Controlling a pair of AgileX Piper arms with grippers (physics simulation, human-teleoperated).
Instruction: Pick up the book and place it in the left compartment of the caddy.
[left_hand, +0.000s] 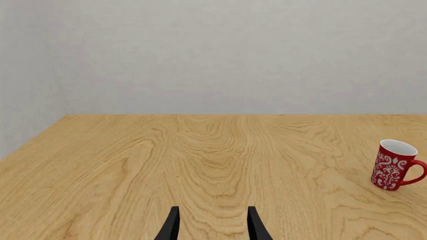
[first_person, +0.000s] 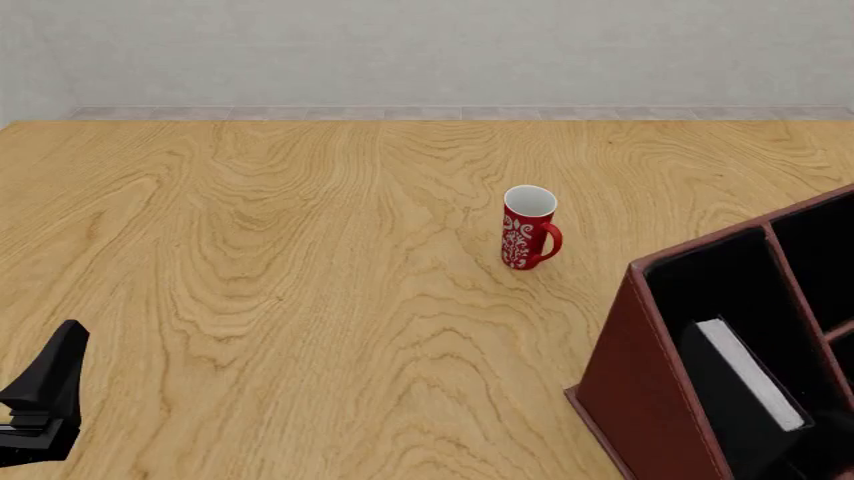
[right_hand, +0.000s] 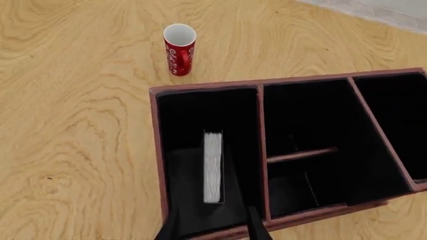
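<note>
Standing on edge inside the left compartment (right_hand: 200, 130) of the caddy (right_hand: 267, 87), the book (right_hand: 213, 167), long axis running front to back, directly below the right gripper (right_hand: 212, 225), fingers spread, grasping nothing; left gripper (left_hand: 212, 225) likewise released, idling well apart.

The black book (right_hand: 213, 167) stands on edge, grey-white pages up, inside the caddy's (right_hand: 158, 150) left compartment (right_hand: 200, 120).
</note>
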